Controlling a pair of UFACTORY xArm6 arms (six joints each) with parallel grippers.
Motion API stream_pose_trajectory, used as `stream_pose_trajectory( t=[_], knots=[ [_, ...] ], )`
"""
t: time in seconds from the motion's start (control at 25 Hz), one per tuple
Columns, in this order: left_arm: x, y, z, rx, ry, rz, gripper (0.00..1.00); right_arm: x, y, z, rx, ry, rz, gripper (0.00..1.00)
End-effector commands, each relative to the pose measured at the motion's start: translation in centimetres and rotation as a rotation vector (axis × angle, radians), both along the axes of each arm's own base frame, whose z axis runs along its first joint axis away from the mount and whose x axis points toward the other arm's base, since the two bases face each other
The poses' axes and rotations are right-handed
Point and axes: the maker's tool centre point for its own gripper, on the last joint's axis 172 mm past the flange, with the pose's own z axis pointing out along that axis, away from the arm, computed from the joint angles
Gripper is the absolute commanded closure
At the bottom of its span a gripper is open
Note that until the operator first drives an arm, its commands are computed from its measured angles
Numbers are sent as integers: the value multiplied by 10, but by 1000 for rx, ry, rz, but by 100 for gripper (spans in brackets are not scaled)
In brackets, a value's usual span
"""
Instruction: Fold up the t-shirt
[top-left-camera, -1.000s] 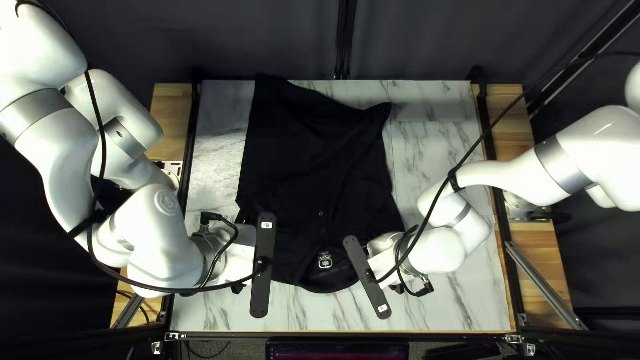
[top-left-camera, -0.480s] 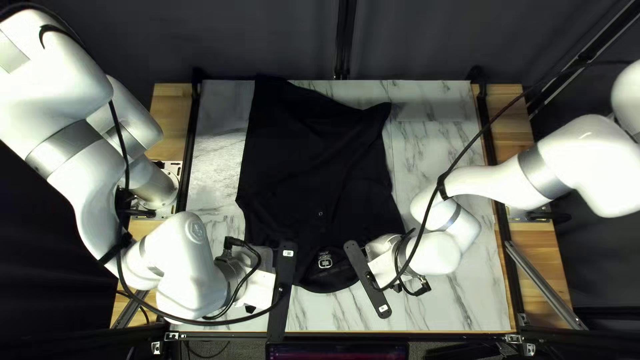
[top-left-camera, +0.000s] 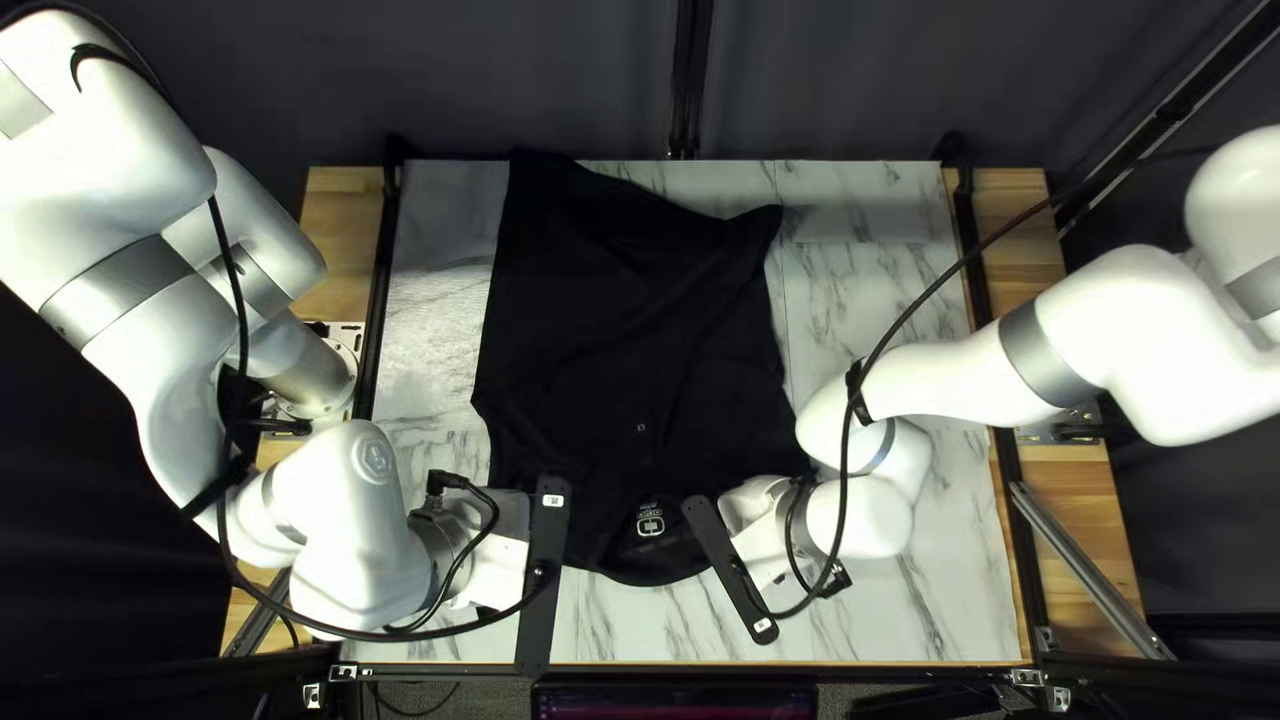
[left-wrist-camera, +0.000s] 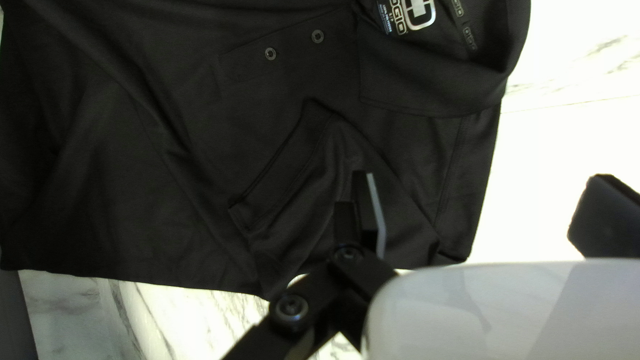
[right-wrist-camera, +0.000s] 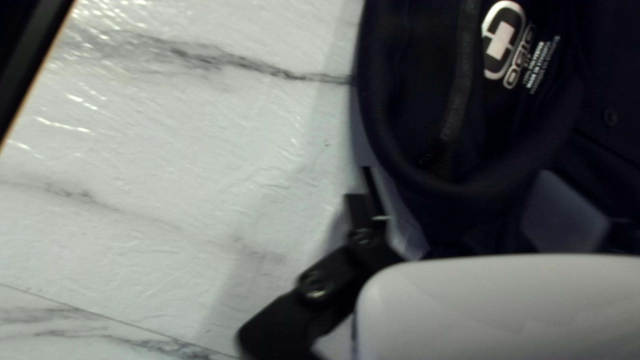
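dark curtain (top-left-camera: 400, 80) hangs behind the marbled table (top-left-camera: 867, 274)

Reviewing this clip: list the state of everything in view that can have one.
Black buttoned T-shirt: spread out, creased, not yet folded up.
Sleeve: turned in over the shirt's front.
Neckline: gaping, inner label exposed.
Left gripper: open.
Right gripper: open.
Screen: lit.
Dark curtain: hanging.

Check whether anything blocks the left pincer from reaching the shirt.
Nothing visible stands between the left pincer and the shirt; its wrist view looks straight onto the black cloth. The right pincer is across the collar, apparently outside that path.
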Motion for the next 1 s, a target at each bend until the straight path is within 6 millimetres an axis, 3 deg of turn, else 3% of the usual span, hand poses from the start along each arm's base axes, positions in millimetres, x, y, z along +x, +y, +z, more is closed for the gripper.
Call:
stream_pose_trajectory(
  t=[0.04,0.24,0.64,0.92,0.96,1.0],
  knots=[
    [-1,0,0,-5,-7,-1,0,-3,7,2,-6,0,-2,100],
    [-2,0,0,-10,-10,-3,0,-1,15,4,-8,0,-2,100],
    [-6,4,-1,-13,-15,0,0,1,66,17,-25,-2,9,100],
    [-6,6,0,-14,-20,-5,0,0,74,15,-27,5,11,99],
    [-7,7,0,-14,-20,-5,0,0,74,14,-27,5,11,91],
    [-7,7,-1,-14,-21,-5,0,0,72,14,-25,4,11,0]
  ],
)
